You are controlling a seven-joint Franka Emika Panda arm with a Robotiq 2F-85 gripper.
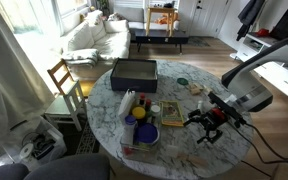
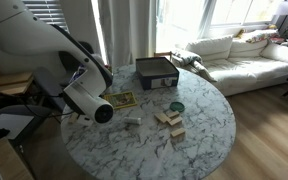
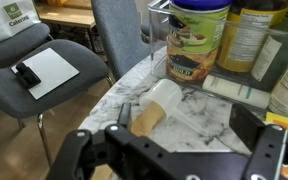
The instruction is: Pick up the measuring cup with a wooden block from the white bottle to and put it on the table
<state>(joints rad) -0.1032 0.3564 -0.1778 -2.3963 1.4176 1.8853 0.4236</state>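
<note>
In the wrist view a translucent measuring cup point(image 3: 169, 97) lies on its side on the marble table point(image 3: 199, 125), with a wooden block point(image 3: 146, 121) in its mouth. My gripper point(image 3: 189, 122) is open, its black fingers point(image 3: 124, 113) on either side of the cup, which is nearer the left one. In both exterior views the gripper point(image 1: 210, 118) point(image 2: 108, 112) hangs low over the table edge. A small pale thing, probably the cup point(image 2: 132, 121), lies just ahead of it. The white bottle point(image 1: 127, 103) lies across the table beside loose wooden blocks.
A labelled can point(image 3: 197, 40) and several bottles point(image 3: 246, 35) stand right behind the cup. A black box point(image 1: 134, 72) sits at the table's far side. Loose wooden blocks point(image 2: 170, 122) and a green lid point(image 2: 176, 106) lie mid-table. Grey chairs point(image 3: 44, 70) stand beyond the edge.
</note>
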